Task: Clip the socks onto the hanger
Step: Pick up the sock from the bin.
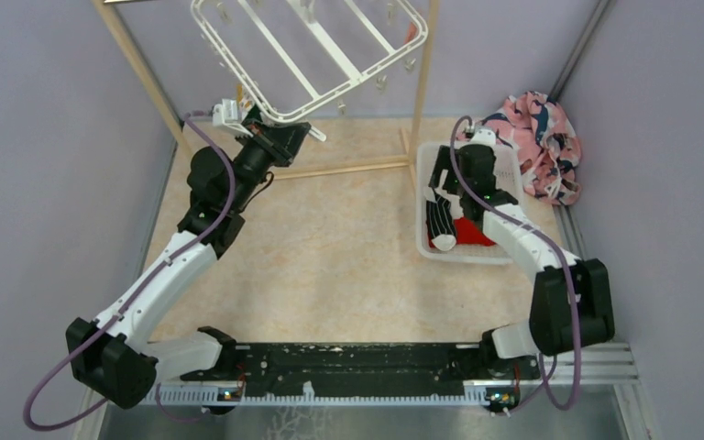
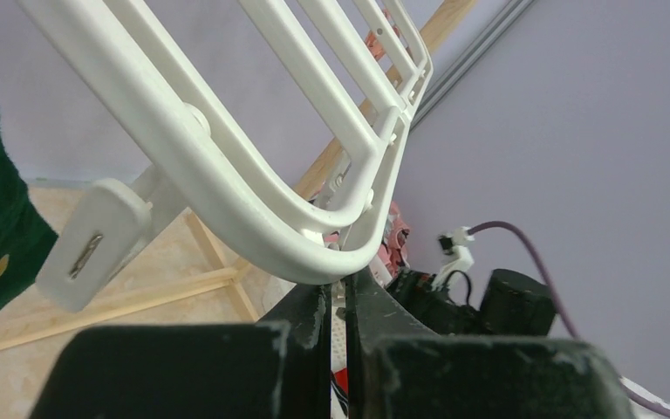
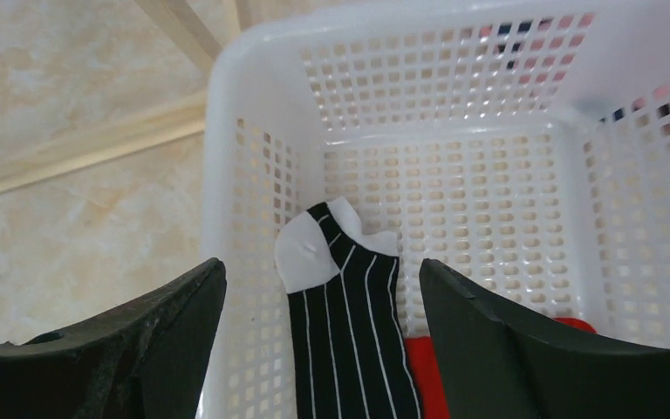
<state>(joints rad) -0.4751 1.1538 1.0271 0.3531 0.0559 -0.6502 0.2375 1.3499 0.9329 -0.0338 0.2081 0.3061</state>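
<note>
My left arm reaches up, left gripper point(image 2: 338, 297) shut beneath the hanger point(image 2: 227, 199); right gripper point(image 3: 323, 275) gapes over the striped sock point(image 3: 349, 349).

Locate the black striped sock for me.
In the top external view the black striped sock lies in the white basket at right, beside the red sock, below the open right end effector.

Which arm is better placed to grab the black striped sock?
Right. The right pincer is open over the black striped sock in the basket; the left pincer is shut, up at the hanger corner.
</note>
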